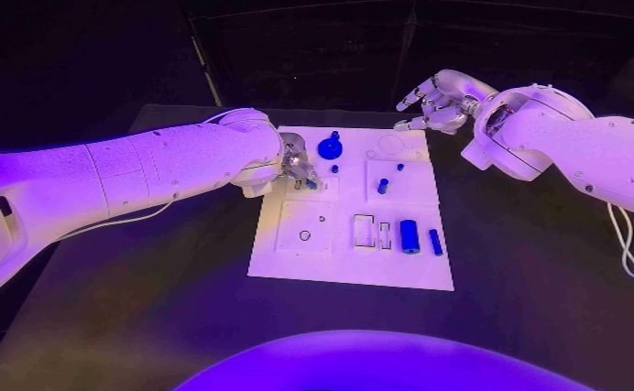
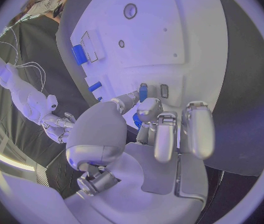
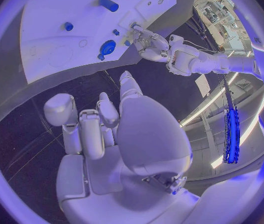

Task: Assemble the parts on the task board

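Centrally on the black tabletop point(image 1: 146, 309) lies the white task board point(image 1: 352, 267), with bare dark surface open on all sides: a wide stretch toward the near edge, wide ones too along the left and right edges, only a narrow strip along the far edge.

Left hand point(image 1: 293, 169) sits over the board's left edge, near its far-left corner, fingers curled down close to a small blue part point(image 1: 311, 184); whether it actually pinches that part I cannot tell, since the fingertips hide the contact. In the left wrist view the fingers point(image 2: 196, 129) hang just above the board beside a small blue peg point(image 2: 143, 90).

Right hand point(image 1: 442, 103) hovers beyond the board's far-right corner, well clear of it, fingers apart and holding nothing.

Blue parts counted on the board: one round knob-shaped piece point(image 1: 331, 146) near the far edge, one small piece beside it, one small part at the left hand's fingers, one short peg point(image 1: 383, 186) standing in the middle-right area, one tiny piece point(image 1: 400, 167) just beyond it, one thick cylinder point(image 1: 409, 236) and one thin rod point(image 1: 435, 242) side by side near the right edge, toward the near-right corner. Just left of the cylinder are two rectangular slots point(image 1: 365, 231).
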Robot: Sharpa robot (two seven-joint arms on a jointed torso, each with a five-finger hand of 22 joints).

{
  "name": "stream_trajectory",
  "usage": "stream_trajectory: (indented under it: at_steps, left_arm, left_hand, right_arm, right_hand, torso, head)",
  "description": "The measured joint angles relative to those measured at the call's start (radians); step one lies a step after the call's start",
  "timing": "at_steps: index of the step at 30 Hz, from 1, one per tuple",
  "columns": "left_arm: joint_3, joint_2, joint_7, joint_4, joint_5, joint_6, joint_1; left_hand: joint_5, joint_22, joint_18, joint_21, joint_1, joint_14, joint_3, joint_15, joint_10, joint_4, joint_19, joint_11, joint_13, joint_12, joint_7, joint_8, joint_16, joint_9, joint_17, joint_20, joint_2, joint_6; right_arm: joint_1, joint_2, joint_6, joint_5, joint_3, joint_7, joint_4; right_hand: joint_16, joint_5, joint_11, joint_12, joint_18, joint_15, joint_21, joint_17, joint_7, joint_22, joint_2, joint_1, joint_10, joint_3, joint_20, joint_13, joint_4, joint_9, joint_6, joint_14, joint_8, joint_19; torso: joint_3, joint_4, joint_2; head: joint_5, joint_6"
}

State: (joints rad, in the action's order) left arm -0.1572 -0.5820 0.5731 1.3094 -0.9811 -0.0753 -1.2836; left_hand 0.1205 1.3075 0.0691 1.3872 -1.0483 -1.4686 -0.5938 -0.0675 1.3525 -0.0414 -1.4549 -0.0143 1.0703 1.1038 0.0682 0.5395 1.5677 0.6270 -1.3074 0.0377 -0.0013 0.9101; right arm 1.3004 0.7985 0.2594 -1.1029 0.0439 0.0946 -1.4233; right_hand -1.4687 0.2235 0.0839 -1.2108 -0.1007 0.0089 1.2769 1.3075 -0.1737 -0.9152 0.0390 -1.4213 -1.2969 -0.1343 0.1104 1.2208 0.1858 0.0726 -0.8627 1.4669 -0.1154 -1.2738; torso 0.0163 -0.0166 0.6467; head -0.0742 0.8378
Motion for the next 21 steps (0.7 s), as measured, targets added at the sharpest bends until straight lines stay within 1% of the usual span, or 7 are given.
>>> stream_trajectory:
  at_steps: [14, 16, 19, 21]
  left_arm:
    - [-0.001, 0.002, 0.0, 0.0, 0.0, -0.01, 0.001]
    - [-0.001, 0.002, 0.0, 0.0, 0.0, -0.014, 0.001]
    - [-0.001, 0.002, 0.0, -0.001, 0.0, -0.018, 0.001]
    - [-0.001, 0.003, 0.0, -0.001, 0.0, -0.022, 0.001]
  left_hand:
    - [0.004, 0.0, 0.0, 0.0, 0.011, 0.0, -0.01, 0.0, 0.0, 0.005, 0.0, 0.0, 0.0, 0.0, 0.001, 0.004, 0.0, 0.001, 0.0, 0.0, -0.011, 0.001]
    - [0.005, 0.0, 0.0, 0.0, 0.013, 0.0, -0.016, 0.0, 0.0, 0.011, 0.0, 0.0, 0.0, 0.0, 0.001, 0.005, 0.0, 0.003, 0.0, 0.0, -0.013, 0.001]
    - [0.042, 0.0, 0.0, 0.0, 0.023, 0.0, -0.023, 0.0, 0.0, 0.007, 0.0, 0.0, 0.0, 0.0, -0.001, 0.015, 0.0, 0.01, 0.0, 0.0, -0.015, 0.003]
    - [0.051, 0.0, 0.0, -0.003, 0.026, 0.0, -0.025, 0.0, 0.0, 0.006, 0.0, 0.0, 0.0, 0.0, -0.003, 0.015, 0.0, 0.012, 0.0, 0.0, -0.019, 0.005]
  right_arm:
    - [0.0, -0.003, -0.002, 0.0, 0.0, 0.0, 0.003]
    - [0.0, -0.003, -0.002, 0.0, 0.0, 0.0, 0.003]
    - [0.0, -0.003, -0.002, 0.0, 0.0, 0.0, 0.003]
    - [0.0, -0.004, -0.003, 0.0, 0.0, 0.0, 0.004]
  right_hand:
    - [0.0, 0.0, 0.0, 0.0, 0.0, 0.0, 0.0, 0.0, 0.0, 0.0, 0.0, 0.0, 0.0, 0.0, 0.0, 0.0, 0.0, 0.0, 0.0, 0.0, 0.0, 0.0]
    - [0.0, 0.0, 0.0, 0.0, 0.0, 0.0, 0.0, 0.0, 0.0, 0.0, 0.0, 0.0, 0.0, 0.0, 0.0, 0.0, 0.0, 0.0, 0.0, 0.0, 0.0, 0.0]
    - [0.0, 0.0, 0.0, 0.0, 0.0, 0.0, 0.0, 0.0, 0.0, 0.0, 0.0, 0.0, 0.0, 0.0, 0.0, 0.0, 0.0, 0.0, 0.0, 0.0, 0.0, 0.0]
    - [0.0, 0.0, 0.0, 0.0, 0.0, 0.0, 0.0, 0.0, 0.0, 0.0, 0.0, 0.0, 0.0, 0.0, 0.0, 0.0, 0.0, 0.0, 0.0, 0.0, 0.0, 0.0]
  torso:
    - [0.0005, 0.0002, 0.0]
    - [0.0005, 0.0004, 0.0]
    - [0.0005, 0.0004, 0.0]
    - [0.0005, 0.0004, 0.0]
  head:
    - [0.002, 0.003]
    - [0.002, 0.004]
    - [0.003, 0.005]
    - [0.003, 0.005]
